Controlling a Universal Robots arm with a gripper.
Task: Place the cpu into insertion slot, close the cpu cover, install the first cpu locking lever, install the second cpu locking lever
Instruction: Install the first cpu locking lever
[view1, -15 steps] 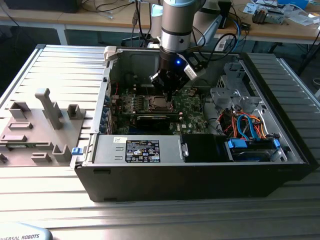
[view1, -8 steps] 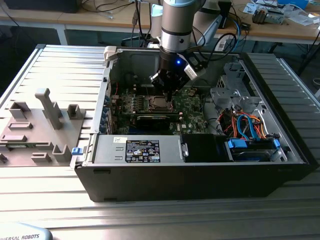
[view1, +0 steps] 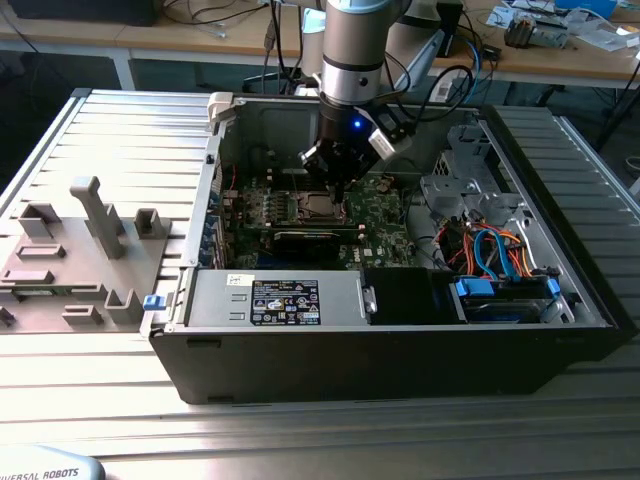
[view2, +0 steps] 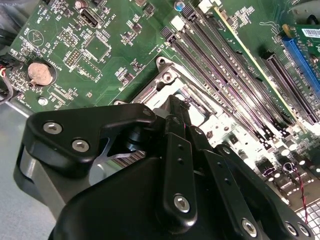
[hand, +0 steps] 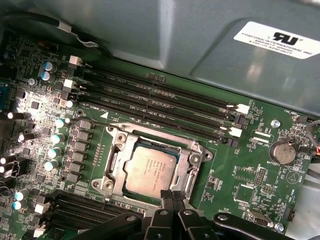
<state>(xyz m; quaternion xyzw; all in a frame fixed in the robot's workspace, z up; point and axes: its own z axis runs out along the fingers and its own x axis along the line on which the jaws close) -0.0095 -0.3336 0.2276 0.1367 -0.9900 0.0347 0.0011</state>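
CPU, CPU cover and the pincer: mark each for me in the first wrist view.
cpu (hand: 149, 170): first wrist view, middle of its silver-grey top.
cpu cover (hand: 119, 154): first wrist view, side bar of the metal frame.
pincer (hand: 172, 195): first wrist view, between its black fingertips.

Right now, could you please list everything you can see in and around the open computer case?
cpu: one, silver-grey, seated in the socket.
cpu cover: one, silvery frame, closed around the cpu.
motherboard: one, green, inside the case.
memory slots: four, black, beside the socket.
coin battery: one, silver, on the motherboard.
computer case: one, black, on the table.
grey fixtures: several, at the exterior view's left.
gripper: one, black, fingertips together at the cover's edge.
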